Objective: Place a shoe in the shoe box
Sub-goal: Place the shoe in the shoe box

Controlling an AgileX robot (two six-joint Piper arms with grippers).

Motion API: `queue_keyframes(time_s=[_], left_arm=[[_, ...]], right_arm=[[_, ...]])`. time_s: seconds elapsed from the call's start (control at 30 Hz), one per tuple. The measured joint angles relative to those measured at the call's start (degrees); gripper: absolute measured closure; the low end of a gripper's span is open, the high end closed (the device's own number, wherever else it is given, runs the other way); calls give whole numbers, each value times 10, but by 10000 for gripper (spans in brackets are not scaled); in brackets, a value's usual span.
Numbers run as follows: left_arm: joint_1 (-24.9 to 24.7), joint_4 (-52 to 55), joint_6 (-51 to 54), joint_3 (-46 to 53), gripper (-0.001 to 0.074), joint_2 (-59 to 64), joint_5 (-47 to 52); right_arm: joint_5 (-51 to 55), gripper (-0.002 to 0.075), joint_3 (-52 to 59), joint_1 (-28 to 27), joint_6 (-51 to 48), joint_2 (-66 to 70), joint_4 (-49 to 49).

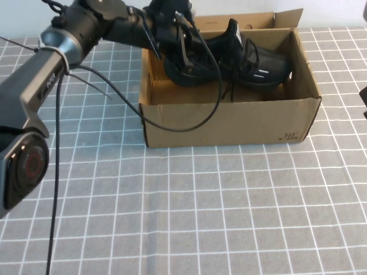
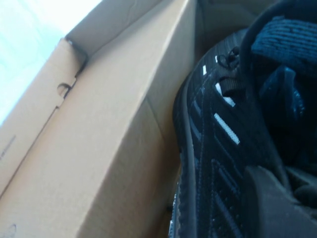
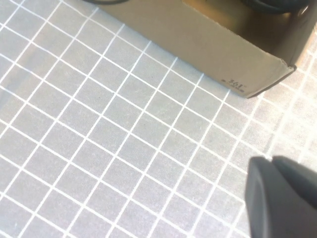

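Observation:
The black knit shoe [image 1: 246, 63] lies inside the brown cardboard shoe box [image 1: 229, 123], its toe towards the right wall. My left gripper [image 1: 179, 57] reaches over the box's left wall and is shut on the shoe's heel end. In the left wrist view the shoe [image 2: 218, 144], with its white dash marks, lies beside the box's inner wall [image 2: 114, 148], and one dark finger [image 2: 270, 206] presses against the shoe's side. My right gripper [image 3: 271, 159] is shut and empty above the table, to the right of the box corner with black print [image 3: 237, 85].
A grey cloth with a white grid [image 1: 189, 206] covers the table. The left arm's black cable [image 1: 189, 123] hangs across the box's front wall. The box flap [image 1: 252, 20] stands open at the back. The right arm shows only at the right edge [image 1: 363, 97].

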Motion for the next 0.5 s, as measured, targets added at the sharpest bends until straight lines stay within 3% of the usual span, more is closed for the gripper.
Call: queue_keyframes(time_s=[0.5], left_arm=[[18,-25,4,0,714,43,-19]], right_arm=[[0,742,0,0,16,-1,6]])
